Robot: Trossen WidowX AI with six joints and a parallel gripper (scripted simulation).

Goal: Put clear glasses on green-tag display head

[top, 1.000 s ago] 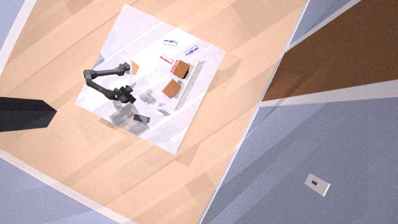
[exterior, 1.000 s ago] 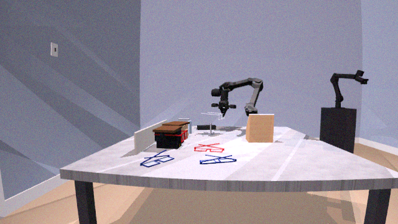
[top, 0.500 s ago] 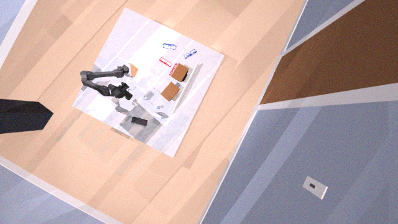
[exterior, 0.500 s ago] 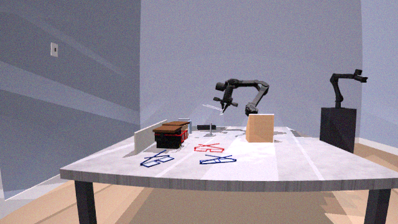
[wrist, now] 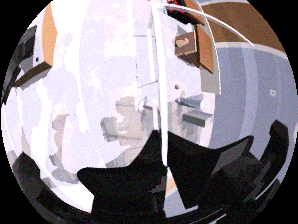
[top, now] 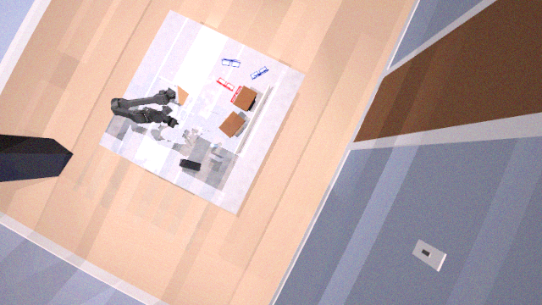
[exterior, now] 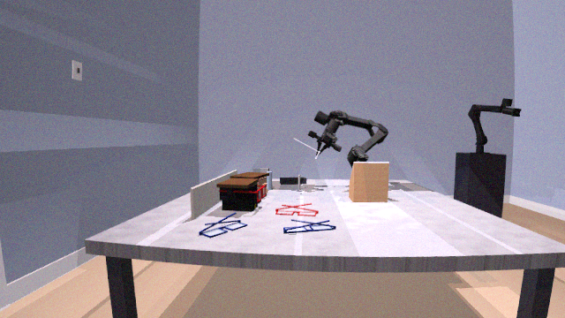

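My gripper (top: 177, 124) (exterior: 318, 153) (wrist: 158, 133) is shut on the clear glasses (exterior: 306, 145) (wrist: 160, 65) and holds them well above the table. In the wrist view the thin white frame runs up from the fingertips, with one long piece curving to the right. The nearer display head (top: 232, 124) (wrist: 185, 44) has a brown top; a tan nose and a small green mark show on its face, with no glasses seen on it. The other display head (top: 245, 98) (exterior: 238, 200) is black under a brown top and wears red glasses. The gripper is apart from both heads.
A pale panel (top: 254, 120) (exterior: 214, 194) stands behind the heads. A wooden block (exterior: 369, 182) (wrist: 48, 40) stands near the arm's base. Red glasses (top: 225, 84) (exterior: 297, 211) and two blue pairs lie on the table. A black box (top: 190, 164) and a thin post (exterior: 299, 182) stand farther off.
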